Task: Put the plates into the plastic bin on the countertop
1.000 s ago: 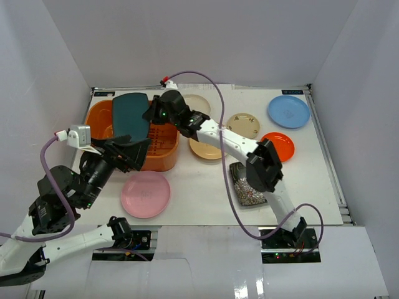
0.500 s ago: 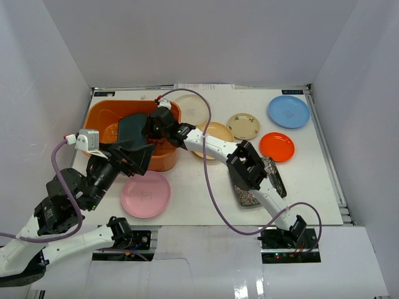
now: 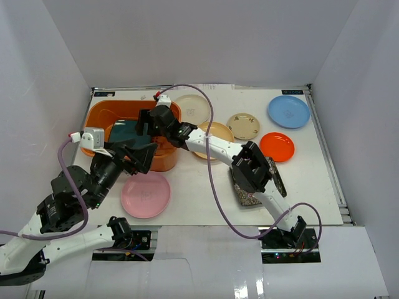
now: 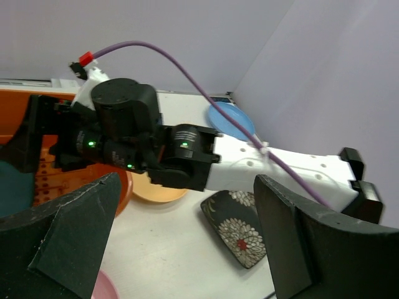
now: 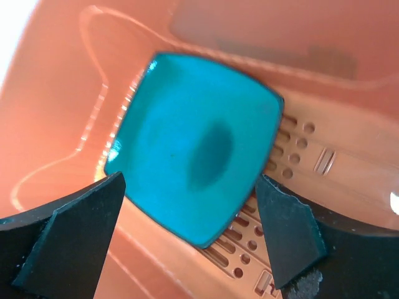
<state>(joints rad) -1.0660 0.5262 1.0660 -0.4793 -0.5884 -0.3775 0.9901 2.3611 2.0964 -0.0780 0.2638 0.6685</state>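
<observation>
White walls enclose the white table (image 3: 199, 184). The bin (image 3: 100, 117) stands at its far left corner.

1. Right hand (image 3: 144, 124): I hold it over the bin, fingers spread wide, gripping nothing. In the right wrist view the teal plate (image 5: 193, 162) lies below those fingers on the bin's slotted floor, apart from both.
2. Left hand (image 3: 136, 159): I hold it above the bin's near wall, just beyond the pink plate (image 3: 145, 194). Its fingers are likewise spread and empty.
3. Plates on the table: the cream plate (image 3: 194, 107) sits just beside the bin's far right corner. The peach plate (image 3: 215, 132) lies partly under my right arm. The tan plate (image 3: 243, 125), blue plate (image 3: 288, 111) and orange plate (image 3: 277, 146) lie farther right. The floral plate (image 3: 248, 197) lies under my right elbow.
</observation>
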